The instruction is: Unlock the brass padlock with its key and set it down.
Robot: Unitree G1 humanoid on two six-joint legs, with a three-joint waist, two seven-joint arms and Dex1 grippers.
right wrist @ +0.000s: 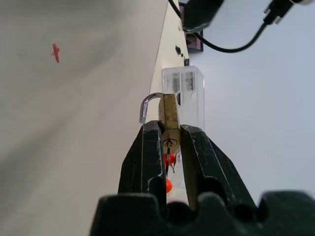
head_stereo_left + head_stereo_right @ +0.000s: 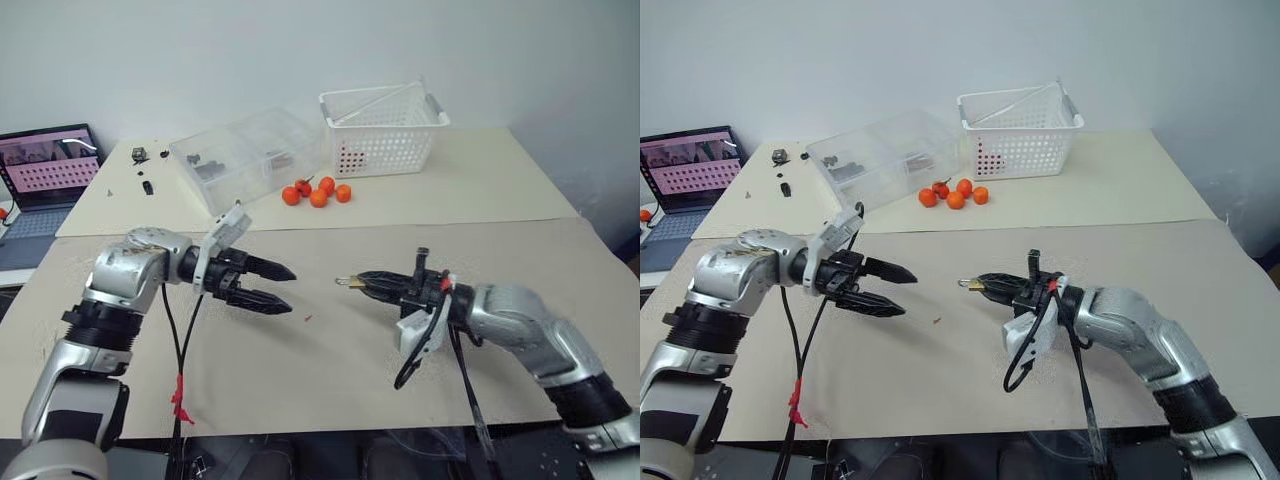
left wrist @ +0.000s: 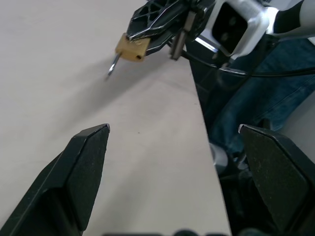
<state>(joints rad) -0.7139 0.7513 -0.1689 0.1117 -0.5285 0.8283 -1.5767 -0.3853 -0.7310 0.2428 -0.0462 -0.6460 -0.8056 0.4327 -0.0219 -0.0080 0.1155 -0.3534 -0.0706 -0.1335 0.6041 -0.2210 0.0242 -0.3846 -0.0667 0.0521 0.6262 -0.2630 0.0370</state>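
Observation:
My right gripper (image 2: 362, 282) is shut on the brass padlock (image 1: 170, 118), pinching its small gold body between the fingertips above the beige table (image 2: 330, 370). The thin silver shackle (image 1: 145, 104) juts out past the fingertips, and one end of it stands free of the body. In the left wrist view the padlock (image 3: 132, 47) hangs from those black fingertips. My left gripper (image 2: 291, 290) is open, a short way to the left of the padlock, pointing toward it with nothing between its fingers (image 3: 88, 167). I cannot make out the key.
Several orange fruits (image 2: 318, 192) lie at the middle back. Behind them stand a clear plastic box (image 2: 245, 160) and a white basket (image 2: 385, 130). A laptop (image 2: 45, 165) sits far left, with small dark parts (image 2: 140, 157) beside it. A red speck (image 2: 308, 318) lies between the grippers.

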